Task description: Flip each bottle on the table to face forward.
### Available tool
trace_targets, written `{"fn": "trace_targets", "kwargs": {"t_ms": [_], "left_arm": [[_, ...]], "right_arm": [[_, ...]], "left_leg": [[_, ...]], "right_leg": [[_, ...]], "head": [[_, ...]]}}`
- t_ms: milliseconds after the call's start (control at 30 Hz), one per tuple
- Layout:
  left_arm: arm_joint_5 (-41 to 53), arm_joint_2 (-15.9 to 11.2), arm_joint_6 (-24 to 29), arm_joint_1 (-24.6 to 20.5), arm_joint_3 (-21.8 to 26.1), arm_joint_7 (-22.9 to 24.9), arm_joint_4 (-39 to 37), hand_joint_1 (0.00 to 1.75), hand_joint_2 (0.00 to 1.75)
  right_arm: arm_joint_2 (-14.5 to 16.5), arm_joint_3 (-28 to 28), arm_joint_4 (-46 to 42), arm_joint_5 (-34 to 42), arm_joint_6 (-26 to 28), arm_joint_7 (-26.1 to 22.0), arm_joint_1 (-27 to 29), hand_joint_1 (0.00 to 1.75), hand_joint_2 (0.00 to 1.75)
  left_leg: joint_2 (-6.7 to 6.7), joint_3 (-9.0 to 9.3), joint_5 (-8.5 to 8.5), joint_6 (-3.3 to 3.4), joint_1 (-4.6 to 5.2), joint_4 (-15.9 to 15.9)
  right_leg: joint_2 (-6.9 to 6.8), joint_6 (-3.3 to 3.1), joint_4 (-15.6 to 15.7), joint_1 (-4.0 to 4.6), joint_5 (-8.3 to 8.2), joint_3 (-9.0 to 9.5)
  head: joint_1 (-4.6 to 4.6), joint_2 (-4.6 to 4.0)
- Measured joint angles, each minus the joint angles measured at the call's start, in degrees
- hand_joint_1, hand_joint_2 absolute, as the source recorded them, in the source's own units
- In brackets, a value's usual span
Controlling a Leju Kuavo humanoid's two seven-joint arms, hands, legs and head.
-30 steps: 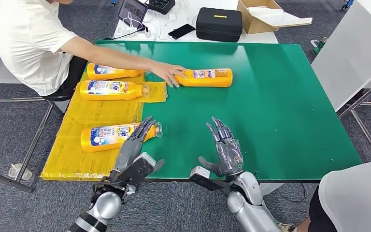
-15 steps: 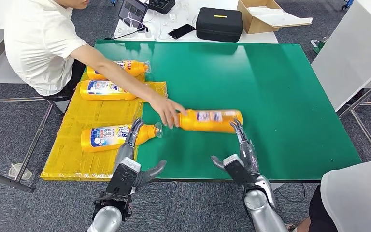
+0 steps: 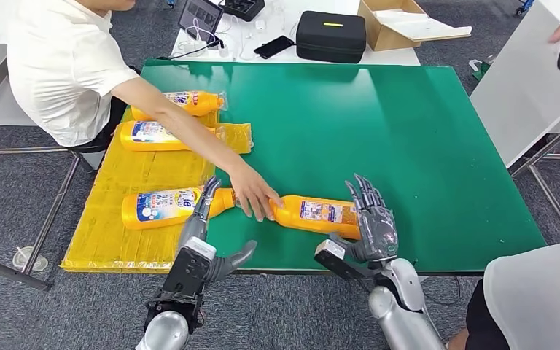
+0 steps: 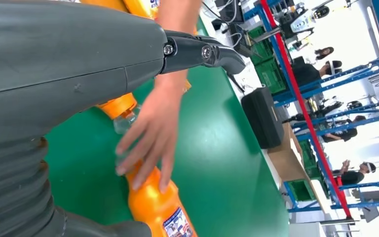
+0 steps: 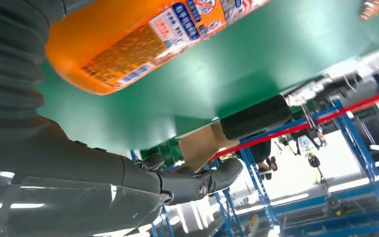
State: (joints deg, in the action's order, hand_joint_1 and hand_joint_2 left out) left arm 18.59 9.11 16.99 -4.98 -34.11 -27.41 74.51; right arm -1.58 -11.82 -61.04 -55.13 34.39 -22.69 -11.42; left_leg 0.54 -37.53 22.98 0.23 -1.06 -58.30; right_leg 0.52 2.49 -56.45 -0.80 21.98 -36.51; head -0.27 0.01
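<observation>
While the person's hand rested on the neck of the orange bottle lying near the green table's front edge, the head view had the right hand fingers spread, empty, at its base, and the left hand empty, fingers apart. Left wrist view: the person's fingers covered the neck. Right wrist view: bottle close by, ungripped; next likely a grasp and roll once the person lets go

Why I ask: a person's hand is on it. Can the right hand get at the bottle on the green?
Probably yes: the right hand is open at the bottle's base end, while the person's hand covers only the neck.
</observation>
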Motion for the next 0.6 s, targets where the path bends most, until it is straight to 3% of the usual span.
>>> {"fn": "trace_targets", "kwargs": {"t_ms": [100,300,600], "left_arm": [[-0.3,0.7,0.0,-1.0,-0.9,-0.1,-0.8,0.0,1.75],[-1.6,1.3,0.1,-2.5,-2.3,-0.8,-2.2,0.0,1.75],[-2.3,1.8,0.1,-3.7,-3.3,-1.2,-3.5,0.0,1.75]], "right_arm": [[-0.8,-1.5,4.4,-3.0,0.2,1.7,-3.7,0.0,1.75],[-0.8,-3.1,14.5,-0.6,-4.2,1.3,-10.3,0.0,1.75],[-0.3,-5.4,23.1,-1.7,-5.0,1.8,-14.4,0.0,1.75]], "left_leg": [[-0.01,0.03,-0.05,0.03,0.0,0.0],[0.02,0.02,-0.09,0.03,0.0,0.0],[0.01,0.0,-0.07,0.03,0.0,0.0]], "right_leg": [[0.0,0.01,0.0,0.0,-0.02,0.03],[-0.02,0.02,0.0,0.0,-0.05,0.04],[-0.02,0.02,0.0,0.0,-0.03,0.02]], "head": [[0.02,0.0],[0.03,0.0],[0.03,0.0]]}}
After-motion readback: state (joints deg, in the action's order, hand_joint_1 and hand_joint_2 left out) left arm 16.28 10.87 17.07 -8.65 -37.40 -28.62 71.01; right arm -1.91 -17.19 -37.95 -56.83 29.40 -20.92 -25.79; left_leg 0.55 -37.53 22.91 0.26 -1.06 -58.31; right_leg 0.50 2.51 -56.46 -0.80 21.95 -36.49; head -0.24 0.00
